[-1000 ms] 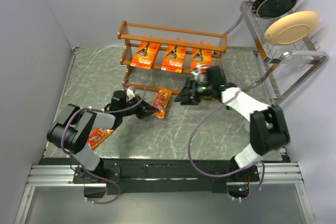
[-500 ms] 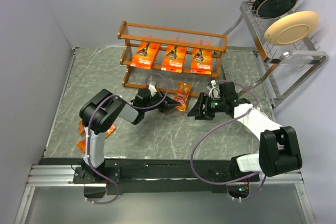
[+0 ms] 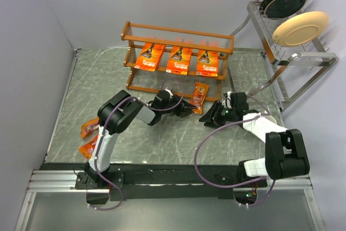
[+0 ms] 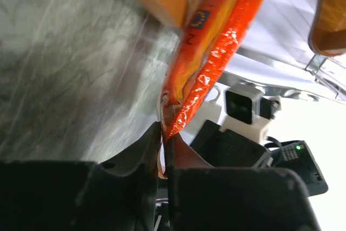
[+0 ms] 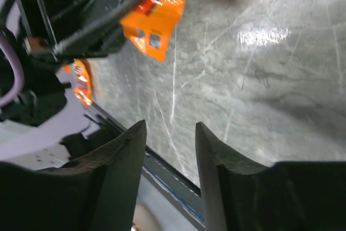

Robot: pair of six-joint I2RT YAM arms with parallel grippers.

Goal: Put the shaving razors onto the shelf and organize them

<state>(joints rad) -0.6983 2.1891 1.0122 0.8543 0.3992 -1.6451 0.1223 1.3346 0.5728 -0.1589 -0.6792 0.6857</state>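
1. change of position. within the last second the left claw (image 3: 186, 106) carried one narrow pack (image 3: 198, 94) from the left-centre of the table (image 3: 108, 79) across to the right. it then stood just in front of the right part of the shelf (image 3: 178, 32). over the same interval the right claw (image 3: 208, 117) withdrew from the shelf front toward the near edge and turned to face the left claw.

2. claw state. in the left wrist view we saw the left claw clenched on the bottom edge of the narrow pack, with the pack standing out beyond the fingertips. in the right wrist view the right claw was released. its fingers (image 5: 121, 171) stood apart with only table between them, and the held pack hung ahead of them, not yet inside the gap.

3. location of the goods. three large cards (image 3: 180, 59) lay side by side on the middle tier of the shelf. the held pack was near the lowest tier, not on it. two more narrow packs (image 3: 88, 147) lay on the table near the left arm's base, well apart from the shelf.

4. meaning for the task. we judged that either the claws had been brought together for a transfer, or the left claw was lining up with the lowest tier. the pictures did not settle which. three narrow packs remained to be shelved, so we rated the task about half done.
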